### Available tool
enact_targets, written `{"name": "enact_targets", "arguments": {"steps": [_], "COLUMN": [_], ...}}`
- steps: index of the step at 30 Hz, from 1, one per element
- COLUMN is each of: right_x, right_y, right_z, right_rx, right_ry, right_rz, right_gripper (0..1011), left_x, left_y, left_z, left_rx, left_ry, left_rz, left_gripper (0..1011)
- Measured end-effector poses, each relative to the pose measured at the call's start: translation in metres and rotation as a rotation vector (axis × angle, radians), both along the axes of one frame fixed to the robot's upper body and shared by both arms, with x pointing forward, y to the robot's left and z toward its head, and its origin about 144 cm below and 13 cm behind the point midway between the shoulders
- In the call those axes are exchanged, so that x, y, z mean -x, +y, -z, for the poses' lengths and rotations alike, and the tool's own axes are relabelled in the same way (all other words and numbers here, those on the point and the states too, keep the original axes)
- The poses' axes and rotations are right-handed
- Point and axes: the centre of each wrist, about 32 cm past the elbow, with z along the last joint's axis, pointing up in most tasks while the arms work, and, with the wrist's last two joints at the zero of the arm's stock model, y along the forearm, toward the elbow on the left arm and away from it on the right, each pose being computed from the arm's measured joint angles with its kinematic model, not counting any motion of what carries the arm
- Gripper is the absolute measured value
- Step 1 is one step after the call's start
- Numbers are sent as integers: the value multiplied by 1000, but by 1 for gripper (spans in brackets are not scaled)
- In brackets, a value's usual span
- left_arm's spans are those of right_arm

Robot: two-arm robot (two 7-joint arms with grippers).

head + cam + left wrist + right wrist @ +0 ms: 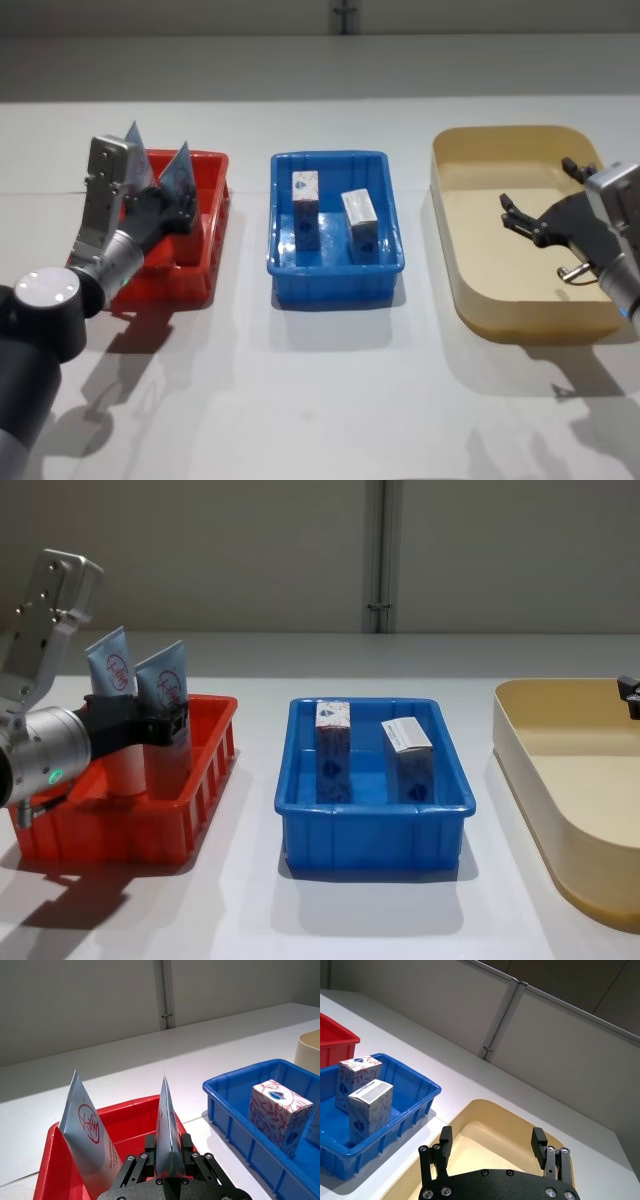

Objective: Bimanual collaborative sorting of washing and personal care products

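Two pale blue squeeze tubes stand crimped end up in the red tub (205,262). My left gripper (180,205) is shut on the nearer tube (166,1130) (165,692), gripping it about halfway up. The other tube (86,1132) (110,665) stands to the left of the held one, free. Two blue-and-white cartons (305,200) (360,215) stand in the blue tub (335,276); the chest view shows them side by side (333,745) (405,750). My right gripper (540,190) (492,1139) hovers open and empty over the beige tub (500,140).
The three tubs sit in a row on the white table, red at the left, blue in the middle, beige at the right, with gaps of bare table between them. A wide strip of table lies in front of the tubs. A grey wall runs behind.
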Motion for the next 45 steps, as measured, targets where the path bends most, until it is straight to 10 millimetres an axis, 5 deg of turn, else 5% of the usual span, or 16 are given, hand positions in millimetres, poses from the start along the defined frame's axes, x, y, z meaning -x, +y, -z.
{"name": "enact_targets", "arguments": {"steps": [2, 9, 28, 45], "right_x": [0, 0, 0, 0], "right_y": [0, 0, 0, 0], "right_z": [0, 0, 0, 0], "right_rx": [0, 0, 0, 0], "right_ry": [0, 0, 0, 0], "right_rz": [0, 0, 0, 0], "right_gripper": [1000, 1000, 1000, 1000], "left_x": [0, 0, 9, 29], "left_y": [0, 0, 9, 45], "left_z": [0, 0, -11, -46], "left_rx": [0, 0, 25, 52], "left_ry": [0, 0, -40, -109], "left_rz": [0, 0, 97, 102], "left_gripper": [278, 228, 222, 222]}}
